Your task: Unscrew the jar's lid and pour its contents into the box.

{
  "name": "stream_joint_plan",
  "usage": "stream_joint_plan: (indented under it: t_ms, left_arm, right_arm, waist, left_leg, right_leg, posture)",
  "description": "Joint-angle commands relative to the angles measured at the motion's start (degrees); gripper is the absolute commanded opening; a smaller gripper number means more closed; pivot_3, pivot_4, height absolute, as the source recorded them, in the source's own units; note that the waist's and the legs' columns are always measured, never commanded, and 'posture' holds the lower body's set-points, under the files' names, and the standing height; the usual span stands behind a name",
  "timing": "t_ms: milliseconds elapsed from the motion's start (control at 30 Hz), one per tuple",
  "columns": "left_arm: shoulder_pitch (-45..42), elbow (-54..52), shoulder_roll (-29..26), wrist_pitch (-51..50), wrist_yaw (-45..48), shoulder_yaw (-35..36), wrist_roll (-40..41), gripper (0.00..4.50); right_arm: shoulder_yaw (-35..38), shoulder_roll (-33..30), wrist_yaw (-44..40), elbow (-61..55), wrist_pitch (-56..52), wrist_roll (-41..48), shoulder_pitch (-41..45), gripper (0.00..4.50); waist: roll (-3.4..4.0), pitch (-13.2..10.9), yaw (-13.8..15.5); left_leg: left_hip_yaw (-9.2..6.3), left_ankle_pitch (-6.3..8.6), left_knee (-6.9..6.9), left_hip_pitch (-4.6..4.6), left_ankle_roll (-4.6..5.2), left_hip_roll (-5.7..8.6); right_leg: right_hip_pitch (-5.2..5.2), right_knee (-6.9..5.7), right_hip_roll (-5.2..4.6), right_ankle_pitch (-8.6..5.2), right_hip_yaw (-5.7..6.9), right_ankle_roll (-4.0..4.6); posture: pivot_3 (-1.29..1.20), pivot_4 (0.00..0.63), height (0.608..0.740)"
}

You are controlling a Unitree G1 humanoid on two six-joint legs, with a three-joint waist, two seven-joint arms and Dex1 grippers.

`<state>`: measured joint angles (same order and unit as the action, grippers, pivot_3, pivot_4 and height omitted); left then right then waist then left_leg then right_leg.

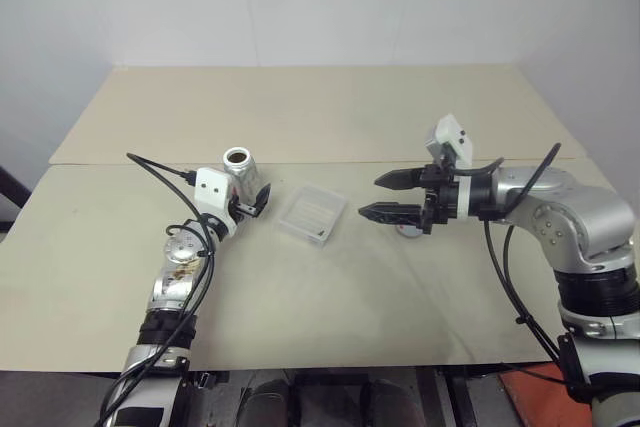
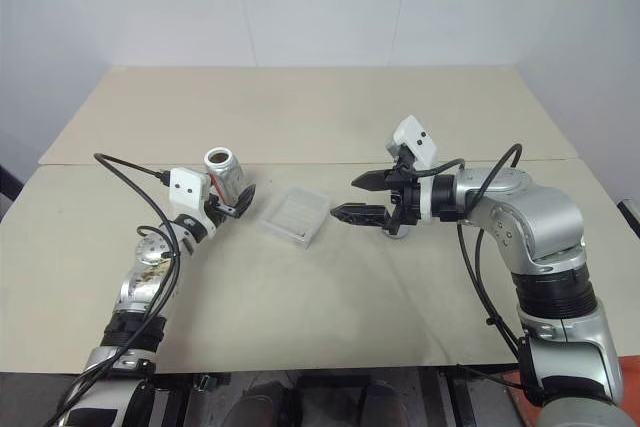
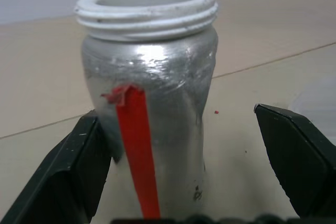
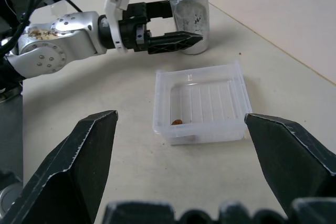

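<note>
The small silvery cylindrical jar (image 1: 239,169) with a red stripe down its side stands upright and uncapped on the beige counter (image 1: 300,287), toward the counter's left half, near the seam that runs across its middle. Its white threaded mouth is open, with something brown visible inside. The left gripper (image 1: 252,200) sits level around the jar's lower part with its 2 black fingers (image 3: 63,177) spread; one finger lies close against the jar's side and the other stands clear of it. Just to the right of the jar lies the shallow clear plastic rectangular box (image 1: 311,215), with 1 small brown piece inside it. Beyond the box, the right gripper (image 1: 388,196) hovers above the counter, pointing toward the box, its fingers wide apart and empty.
</note>
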<state>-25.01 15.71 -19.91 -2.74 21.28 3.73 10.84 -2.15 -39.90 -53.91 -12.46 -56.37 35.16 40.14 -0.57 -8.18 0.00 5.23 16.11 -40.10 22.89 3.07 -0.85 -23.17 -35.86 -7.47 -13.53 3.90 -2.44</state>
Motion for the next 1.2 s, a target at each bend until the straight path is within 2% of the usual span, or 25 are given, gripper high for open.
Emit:
stream_joint_plan:
  t_ms: [33, 200, 367, 500, 667, 833, 1200]
  left_arm:
    - [3.2, -8.4, -2.8, -2.4, 1.4, 1.3, 0.0, 4.47]
    - [9.8, -20.1, -6.7, -8.6, 4.1, 2.4, 2.4, 4.47]
    - [18.7, -33.8, -15.3, -16.5, 15.6, 8.3, 13.3, 4.47]
    - [21.0, -36.9, -23.2, -18.0, 29.4, 12.9, 23.0, 4.47]
    - [22.0, -35.5, -30.8, -14.7, 42.6, 15.3, 25.2, 4.47]
    - [20.9, -34.9, -31.3, -13.9, 43.7, 16.4, 25.6, 4.47]
    - [18.9, -38.5, -30.2, -16.9, 42.1, 14.7, 28.0, 4.47]
  right_arm:
    - [2.4, -0.4, 0.4, -2.8, 1.0, 1.5, -0.4, 4.50]
    - [3.4, -0.8, 0.8, -4.6, 0.5, 1.9, -2.6, 4.50]
    - [5.3, -2.5, 0.4, -7.1, 3.6, 1.6, -7.1, 4.50]
    - [7.6, -4.1, -1.5, -8.6, 10.5, 0.2, -12.8, 4.50]
    - [11.0, -6.9, -4.1, -7.6, 18.5, -2.0, -19.4, 4.50]
    - [13.9, -9.9, -6.6, -6.6, 21.9, -2.1, -22.7, 4.50]
    - [17.0, -13.6, -7.8, -7.8, 22.5, -0.8, -24.0, 4.50]
  waist:
    - [0.00, 0.0, -0.1]
    - [0.01, 0.0, -0.1]
    - [0.01, 0.0, -0.1]
    - [0.01, 0.0, 0.4]
    - [0.03, 0.0, 0.5]
    - [0.02, 0.0, 0.5]
    - [0.02, 0.0, 0.6]
  left_leg:
    - [0.00, 0.00, 0.02, -0.01, 0.00, -0.01]
    - [-0.02, 0.00, 0.09, -0.04, 0.00, -0.05]
    - [-0.03, 0.02, 0.16, -0.04, 0.00, -0.10]
    - [-0.04, 0.02, 0.19, -0.05, 0.00, -0.11]
    - [0.03, 0.03, 0.20, -0.17, 0.01, -0.06]
    - [0.09, 0.03, 0.24, -0.18, 0.01, -0.06]
    - [0.09, 0.05, 0.24, -0.22, 0.06, -0.08]
  right_leg:
    - [0.00, 0.00, 0.00, 0.00, -0.01, 0.00]
    - [0.00, 0.01, 0.00, 0.00, -0.04, 0.00]
    - [-0.01, 0.06, -0.03, -0.01, -0.07, 0.01]
    - [-0.01, 0.08, -0.04, -0.02, -0.06, 0.03]
    - [0.08, 0.09, -0.03, -0.02, -0.12, 0.04]
    - [0.06, 0.11, 0.00, -0.03, -0.16, 0.05]
    - [0.09, 0.11, -0.01, -0.03, -0.21, 0.05]
  posture:
    - [0.00, 0.150, 0.740]
    - [0.00, 0.150, 0.740]
    - [0.00, 0.150, 0.740]
    - [0.00, 0.150, 0.740]
    - [0.00, 0.150, 0.740]
    - [0.00, 0.150, 0.740]
    - [0.00, 0.150, 0.740]
